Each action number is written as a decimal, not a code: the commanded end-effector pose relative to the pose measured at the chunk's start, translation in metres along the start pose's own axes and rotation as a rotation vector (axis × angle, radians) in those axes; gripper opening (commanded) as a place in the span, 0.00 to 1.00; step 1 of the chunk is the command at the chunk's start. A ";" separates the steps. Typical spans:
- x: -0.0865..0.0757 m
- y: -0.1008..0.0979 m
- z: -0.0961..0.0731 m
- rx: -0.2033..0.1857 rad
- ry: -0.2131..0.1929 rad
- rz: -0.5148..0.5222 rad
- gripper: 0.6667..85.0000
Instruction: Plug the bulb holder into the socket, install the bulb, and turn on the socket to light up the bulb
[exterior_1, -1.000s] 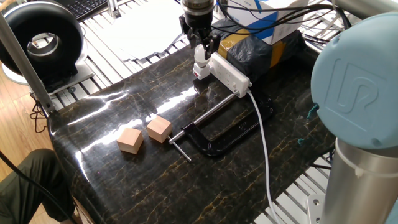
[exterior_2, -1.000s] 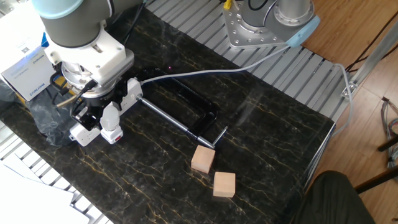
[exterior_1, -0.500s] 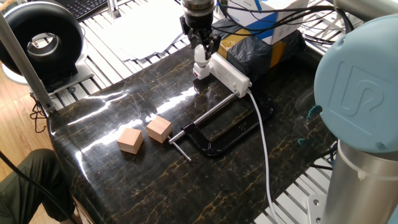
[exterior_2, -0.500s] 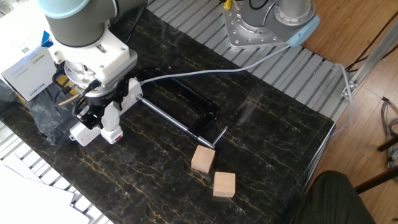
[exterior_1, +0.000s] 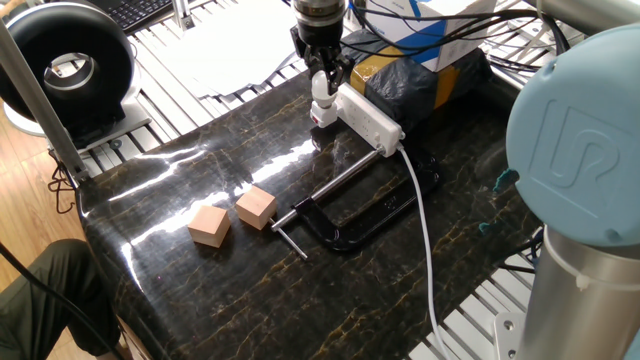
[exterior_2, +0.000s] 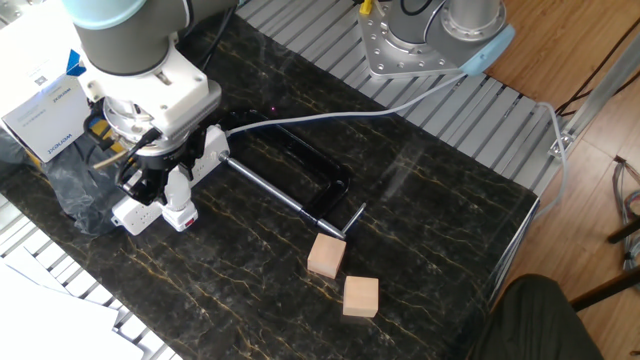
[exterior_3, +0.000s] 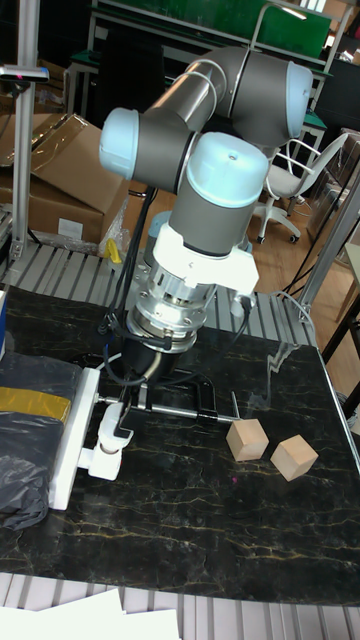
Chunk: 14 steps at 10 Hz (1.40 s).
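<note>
The socket (exterior_1: 368, 117) is a long white strip lying at the back of the dark table, also seen in the other fixed view (exterior_2: 200, 152) and the tall view (exterior_3: 68, 445). The bulb holder (exterior_1: 322, 116) sits against its long side, red mark showing (exterior_2: 181, 217). The bulb (exterior_1: 321, 97) stands upright on top of the holder (exterior_3: 102, 461). My gripper (exterior_1: 322, 82) comes straight down from above, its fingers shut around the bulb (exterior_2: 177, 188). The bulb is unlit.
A black C-clamp (exterior_1: 352, 214) lies in the middle of the table. Two tan wooden cubes (exterior_1: 209, 226) (exterior_1: 256, 208) sit near it. The socket's white cable (exterior_1: 424, 240) runs off the front edge. A black bag with a box (exterior_1: 425, 72) lies behind the socket.
My wrist has turned slightly over the bulb. The bulb, the holder and the socket stay where they were.
</note>
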<state>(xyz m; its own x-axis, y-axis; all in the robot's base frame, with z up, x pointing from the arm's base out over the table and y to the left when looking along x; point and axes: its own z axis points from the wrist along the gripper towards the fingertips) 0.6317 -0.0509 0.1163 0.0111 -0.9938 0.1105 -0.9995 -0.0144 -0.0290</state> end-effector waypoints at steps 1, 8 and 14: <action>-0.003 0.003 -0.001 -0.012 -0.020 0.038 0.42; -0.001 -0.002 0.000 0.003 -0.017 0.187 0.00; 0.000 -0.001 0.000 -0.003 -0.016 0.328 0.00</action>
<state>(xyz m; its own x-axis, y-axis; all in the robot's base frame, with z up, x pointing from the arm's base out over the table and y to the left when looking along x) 0.6317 -0.0523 0.1158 -0.2506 -0.9634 0.0946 -0.9677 0.2466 -0.0525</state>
